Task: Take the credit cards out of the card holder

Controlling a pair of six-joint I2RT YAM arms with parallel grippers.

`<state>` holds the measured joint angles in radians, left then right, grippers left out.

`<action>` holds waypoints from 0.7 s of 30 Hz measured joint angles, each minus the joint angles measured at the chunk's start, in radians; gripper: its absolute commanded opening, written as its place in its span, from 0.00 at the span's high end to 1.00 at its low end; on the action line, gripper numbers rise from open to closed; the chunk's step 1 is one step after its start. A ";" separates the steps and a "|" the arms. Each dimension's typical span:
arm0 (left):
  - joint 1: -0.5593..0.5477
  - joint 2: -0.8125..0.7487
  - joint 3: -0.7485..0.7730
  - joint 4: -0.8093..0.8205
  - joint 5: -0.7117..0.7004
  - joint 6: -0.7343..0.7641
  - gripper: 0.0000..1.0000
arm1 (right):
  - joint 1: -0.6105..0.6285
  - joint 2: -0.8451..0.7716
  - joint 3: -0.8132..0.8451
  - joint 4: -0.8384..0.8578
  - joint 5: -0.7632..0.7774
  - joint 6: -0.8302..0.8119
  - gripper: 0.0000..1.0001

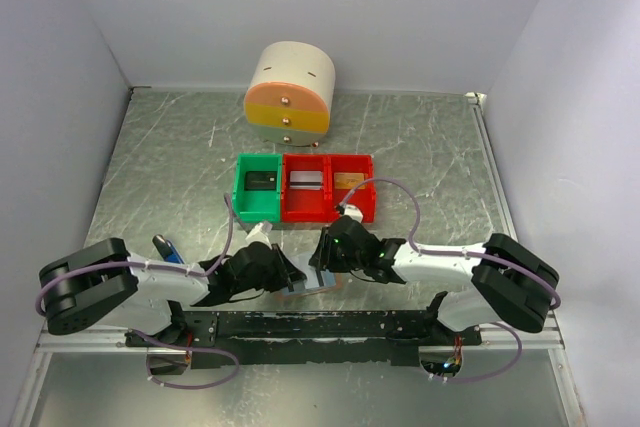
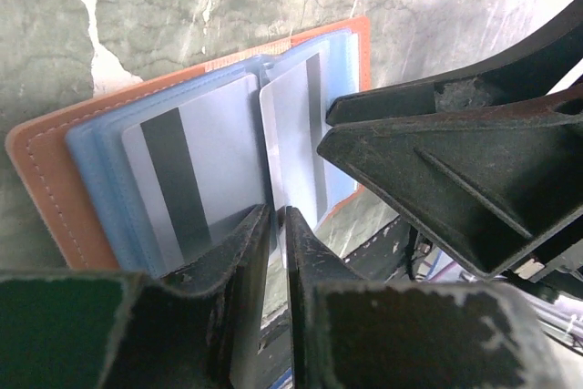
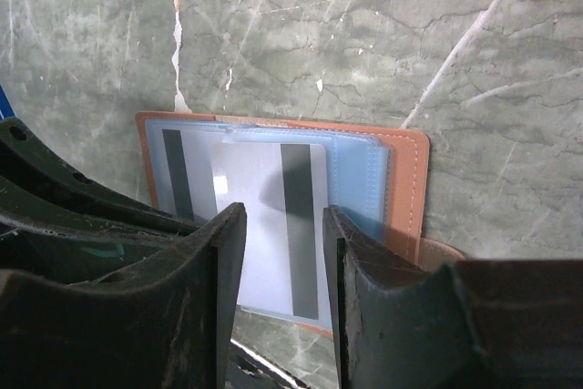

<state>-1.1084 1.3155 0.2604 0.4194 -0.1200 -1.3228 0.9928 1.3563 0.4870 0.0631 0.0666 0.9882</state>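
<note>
Left gripper (image 2: 276,218): fingers almost together, nipping the edge of a card in the holder (image 2: 46,179). Right gripper (image 3: 284,225): fingers apart over a card (image 3: 264,252) protruding from its pocket. Holder lies open, flat on the table (image 3: 364,43), between both arms.
</note>
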 measured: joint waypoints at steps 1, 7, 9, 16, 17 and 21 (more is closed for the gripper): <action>0.000 0.002 -0.014 0.026 0.000 -0.019 0.76 | -0.001 -0.002 -0.003 0.004 -0.001 0.001 0.60; 0.000 0.033 -0.034 0.102 0.000 -0.067 0.80 | -0.003 -0.005 -0.015 0.025 -0.008 0.007 0.60; 0.000 0.048 -0.035 0.125 0.000 -0.071 0.87 | -0.004 -0.007 -0.021 0.033 -0.008 0.008 0.60; 0.000 0.063 -0.041 0.154 0.006 -0.080 0.93 | -0.008 -0.010 -0.023 0.034 -0.003 0.015 0.60; 0.000 0.048 -0.041 0.142 0.004 -0.080 0.93 | -0.009 -0.010 -0.023 0.033 -0.003 0.018 0.60; -0.002 -0.031 -0.055 0.083 -0.013 -0.080 0.93 | -0.012 -0.009 -0.023 0.031 -0.016 0.023 0.60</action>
<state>-1.1103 1.2850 0.2058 0.5022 -0.1329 -1.4033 0.9806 1.3472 0.4637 0.0937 0.0505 1.0111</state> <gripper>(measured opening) 0.075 0.399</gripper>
